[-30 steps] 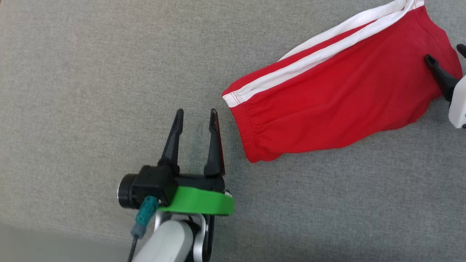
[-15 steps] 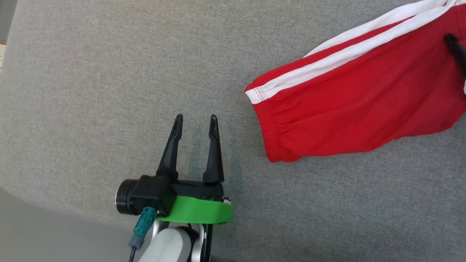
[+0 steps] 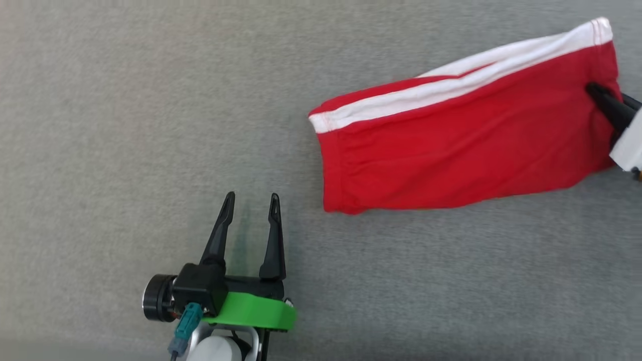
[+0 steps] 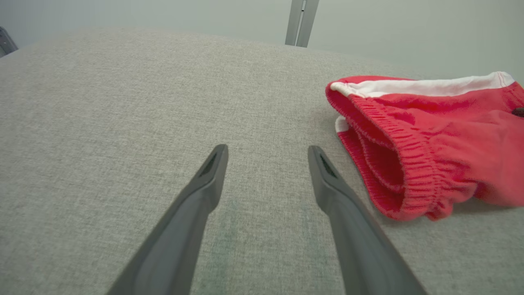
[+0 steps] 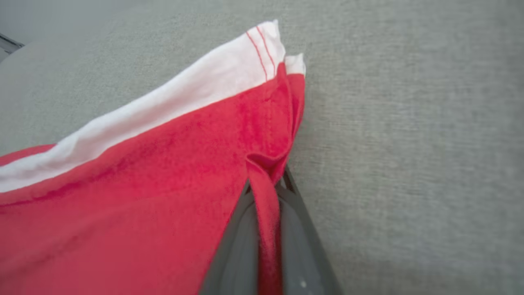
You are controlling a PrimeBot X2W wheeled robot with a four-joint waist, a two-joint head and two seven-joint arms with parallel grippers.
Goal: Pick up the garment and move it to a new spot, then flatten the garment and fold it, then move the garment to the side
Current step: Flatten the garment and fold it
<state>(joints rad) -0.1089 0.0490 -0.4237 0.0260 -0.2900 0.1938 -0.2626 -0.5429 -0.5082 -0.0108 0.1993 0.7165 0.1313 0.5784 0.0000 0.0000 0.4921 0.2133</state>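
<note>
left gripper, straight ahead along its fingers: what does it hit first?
Only the grey woven fabric surface: the left gripper, jaws open, points past the red shorts with white side stripes, which lie off to its right. Whether it tilts down enough to touch the surface is unclear.

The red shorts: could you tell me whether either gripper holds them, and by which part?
The right gripper is shut on a fold of the red shorts at the leg-hem edge; the left gripper is open, holding nothing.
</note>
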